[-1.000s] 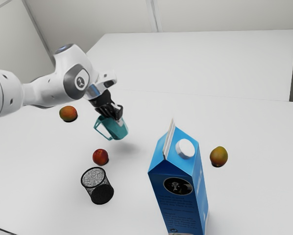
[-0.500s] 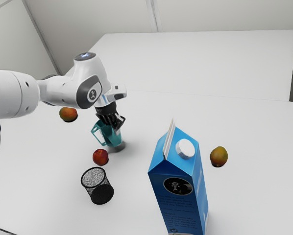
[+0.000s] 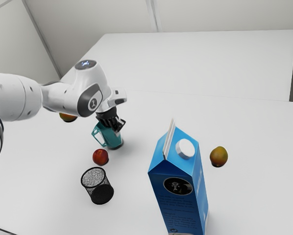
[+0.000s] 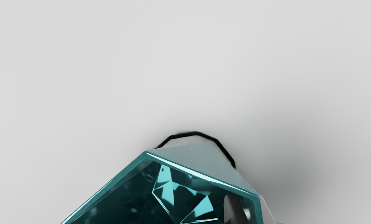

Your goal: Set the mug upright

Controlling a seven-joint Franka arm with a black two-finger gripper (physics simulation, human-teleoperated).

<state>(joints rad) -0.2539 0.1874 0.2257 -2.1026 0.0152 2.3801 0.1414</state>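
Since the earlier frame, the white arm (image 3: 19, 98) had sunk a little in the exterior view, and the mug (image 3: 109, 135) had shifted slightly with it, its foot drawn a touch toward the exterior view's left. The orange fruit (image 3: 67, 118), beyond the mug toward the exterior view's left, had become more covered by the arm (the fruit itself hadn't budged). The red fruit (image 3: 100, 157), near the mug's foot on the camera side, lay just where it had, as did the black mesh cup (image 3: 97, 186), farther from the mug on that same side. The blue carton (image 3: 178, 169) and the yellow-green fruit (image 3: 218, 156) had also kept their places, both toward the exterior view's right of the mug, the fruit well apart from it. The gripper (image 3: 116, 127) was at the mug's rim, and the mug stood roughly upright under it, handle toward the exterior view's left; whether its foot bore on the table (image 3: 151, 112) I couldn't tell.

In the wrist view the mug's mouth opened toward the camera. One finger (image 4: 234, 210) reached inside it, the other was outside, and the mug's wall was pinched between them. A dark curved edge (image 4: 191, 134) showed past the rim.
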